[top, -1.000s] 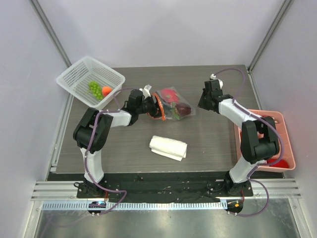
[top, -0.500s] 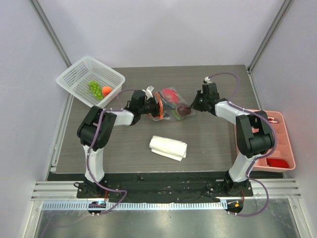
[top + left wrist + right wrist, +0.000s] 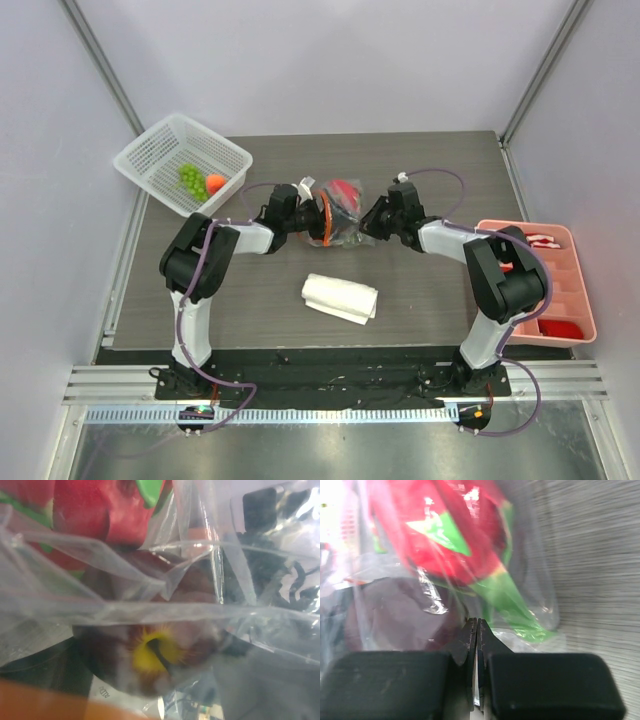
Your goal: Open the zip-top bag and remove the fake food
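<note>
The zip-top bag [image 3: 343, 208] lies mid-table, bunched between my two grippers. Its orange-red zipper strip [image 3: 326, 220] loops around my left gripper [image 3: 309, 215], which is pushed into the bag's mouth with its fingers hidden. The left wrist view looks into the bag at a dark purple fruit [image 3: 150, 652] and the red dragon fruit [image 3: 95, 510]. My right gripper [image 3: 476, 622] is shut on the plastic at the bag's other end [image 3: 372, 222], just below the dragon fruit [image 3: 455, 540] and its green leaf [image 3: 505, 597]. Green grapes [image 3: 190, 178] and a small orange [image 3: 215, 182] lie in the basket.
A white mesh basket [image 3: 160, 150] stands at the back left. A folded white cloth [image 3: 340, 297] lies near the front, in the middle. A pink divided tray [image 3: 540, 235] with red items sits at the right edge.
My right gripper has swung left to the bag's closed end and shut on it. The left gripper has pushed further into the mouth, and the bag has bunched up between them.
</note>
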Motion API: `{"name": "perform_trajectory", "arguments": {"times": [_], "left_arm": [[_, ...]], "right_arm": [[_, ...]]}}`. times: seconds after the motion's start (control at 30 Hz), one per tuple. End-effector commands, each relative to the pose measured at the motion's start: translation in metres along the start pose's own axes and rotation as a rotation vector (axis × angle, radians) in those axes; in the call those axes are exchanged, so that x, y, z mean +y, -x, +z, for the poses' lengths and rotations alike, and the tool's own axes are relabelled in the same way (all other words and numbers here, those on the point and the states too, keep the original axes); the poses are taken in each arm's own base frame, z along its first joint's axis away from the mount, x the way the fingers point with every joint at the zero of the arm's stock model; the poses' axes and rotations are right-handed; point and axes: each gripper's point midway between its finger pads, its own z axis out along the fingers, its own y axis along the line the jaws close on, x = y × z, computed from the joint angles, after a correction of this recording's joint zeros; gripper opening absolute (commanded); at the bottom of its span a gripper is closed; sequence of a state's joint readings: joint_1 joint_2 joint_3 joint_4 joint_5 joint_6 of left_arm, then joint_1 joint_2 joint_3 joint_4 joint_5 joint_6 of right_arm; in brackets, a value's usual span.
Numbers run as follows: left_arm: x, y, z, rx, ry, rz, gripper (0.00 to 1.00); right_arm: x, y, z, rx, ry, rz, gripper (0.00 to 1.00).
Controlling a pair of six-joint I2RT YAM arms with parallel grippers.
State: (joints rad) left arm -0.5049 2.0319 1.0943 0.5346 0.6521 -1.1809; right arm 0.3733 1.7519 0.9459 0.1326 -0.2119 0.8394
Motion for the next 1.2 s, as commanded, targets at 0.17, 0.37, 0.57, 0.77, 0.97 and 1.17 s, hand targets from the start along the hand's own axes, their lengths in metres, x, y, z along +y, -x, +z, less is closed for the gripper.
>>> {"name": "perform_trajectory", "arguments": {"times": [0.17, 0.37, 0.57, 0.77, 0.97, 1.17], "left_arm": [[0.006, 0.006, -0.004, -0.01, 0.059, 0.049, 0.61], [0.011, 0.019, -0.017, -0.06, 0.121, 0.089, 0.84], [0.016, 0.035, -0.025, -0.12, 0.143, 0.089, 0.94], [0.037, 0.049, -0.027, -0.132, 0.18, 0.07, 0.99], [0.056, 0.055, -0.032, -0.165, 0.25, 0.074, 1.0], [0.06, 0.051, -0.056, -0.204, 0.329, 0.134, 1.0]], "right_arm": [[0.034, 0.028, -0.023, -0.1, 0.048, -0.066, 0.01], [0.023, 0.03, -0.019, -0.099, -0.001, -0.104, 0.01], [0.026, 0.031, -0.017, -0.089, 0.01, -0.115, 0.01], [0.026, 0.032, -0.02, -0.095, 0.001, -0.142, 0.01], [0.02, 0.031, -0.021, -0.095, -0.014, -0.156, 0.01], [0.017, 0.031, -0.023, -0.101, -0.023, -0.176, 0.01]]}}
